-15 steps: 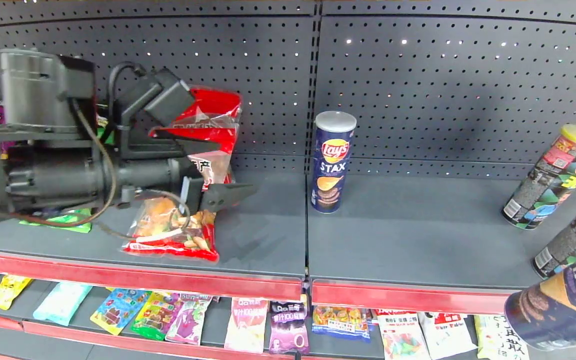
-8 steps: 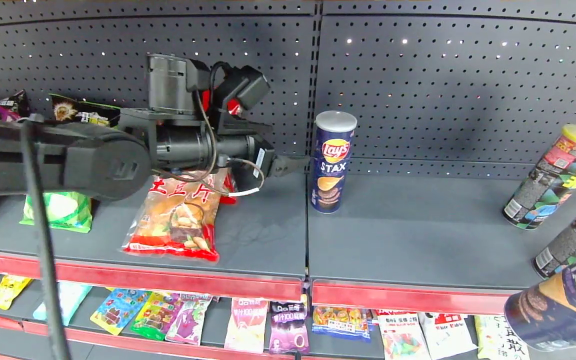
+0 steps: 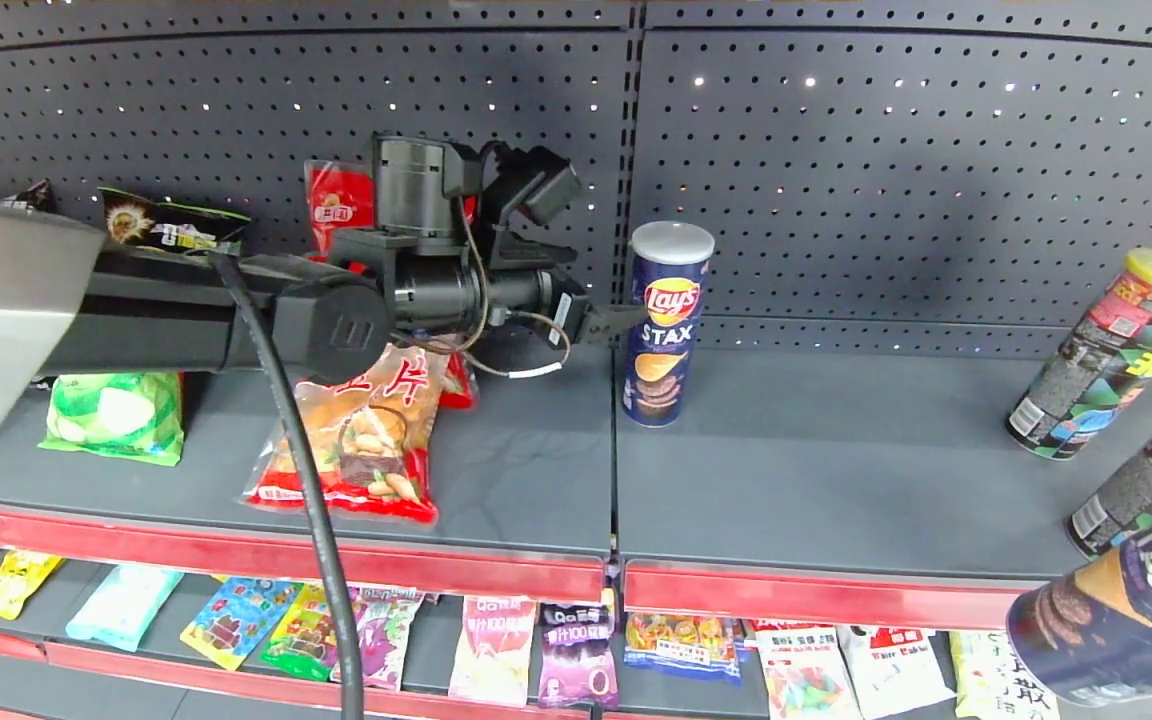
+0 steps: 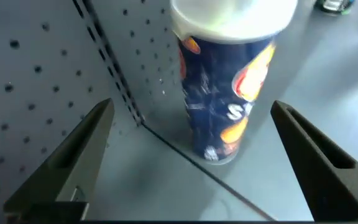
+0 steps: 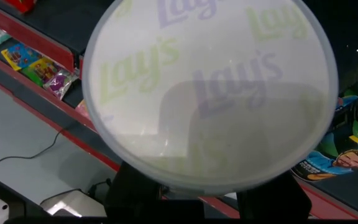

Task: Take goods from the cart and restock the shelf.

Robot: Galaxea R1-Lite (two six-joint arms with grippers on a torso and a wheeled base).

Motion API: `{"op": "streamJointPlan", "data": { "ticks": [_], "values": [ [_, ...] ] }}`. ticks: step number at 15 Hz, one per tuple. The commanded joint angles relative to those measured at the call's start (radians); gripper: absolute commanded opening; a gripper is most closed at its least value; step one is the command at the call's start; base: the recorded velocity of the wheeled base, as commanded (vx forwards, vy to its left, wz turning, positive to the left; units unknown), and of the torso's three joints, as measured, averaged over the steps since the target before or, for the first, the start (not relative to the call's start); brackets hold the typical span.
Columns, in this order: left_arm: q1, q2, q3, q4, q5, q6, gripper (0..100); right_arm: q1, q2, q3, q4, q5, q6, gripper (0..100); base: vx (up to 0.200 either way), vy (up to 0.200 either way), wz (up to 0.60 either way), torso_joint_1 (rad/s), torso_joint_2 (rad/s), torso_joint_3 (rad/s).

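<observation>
**Left wrist view: open jaws facing the standing can**

The left gripper (image 4: 192,109) is spread wide with nothing between its fingers. The blue chip can (image 4: 225,93) stands straight ahead of it, centred between the two fingertips but farther out, apparently untouched. The can's long axis is vertical and the gripper comes in level, so the fingers would close across the body, below the lid.

The can stands on the shelf (image 3: 496,470), just right of the panel seam and near the pegboard (image 3: 836,200). It is a dark blue tube with a pale flat lid, rigid and smooth. My judgement is that it will tip easily if nudged.

The left arm is nearer. The right gripper (image 5: 204,196) sits low on the right and seems clamped on a second blue can (image 3: 1116,610).
</observation>
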Motion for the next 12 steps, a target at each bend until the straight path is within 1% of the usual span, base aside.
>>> {"op": "streamJointPlan", "data": {
  "ticks": [1,4,8,10,12],
  "values": [
    [-0.013,0.038,-0.038,-0.001,0.000,0.000,100,-0.001,0.003,0.000,0.000,0.000,-0.001,0,0.000,0.000,0.00,0.000,0.00,0.000],
    [-0.014,0.056,-0.058,-0.001,0.000,-0.001,100,-0.001,0.003,0.001,0.001,0.000,-0.001,0,0.000,0.000,0.00,0.000,0.00,0.000],
    [-0.014,0.100,-0.127,0.002,0.000,-0.001,100,-0.001,0.003,0.001,0.001,-0.001,-0.001,0,0.000,0.000,0.00,0.000,0.00,0.000],
    [-0.014,0.114,-0.144,0.004,-0.002,-0.001,100,-0.001,0.003,0.001,0.001,-0.001,-0.001,0,0.000,0.000,0.00,0.000,0.00,0.000],
    [-0.020,0.123,-0.148,0.002,-0.020,-0.001,100,-0.001,0.003,0.000,0.001,-0.001,-0.001,0,0.000,0.000,0.00,0.000,0.00,0.000]
  ]
}}
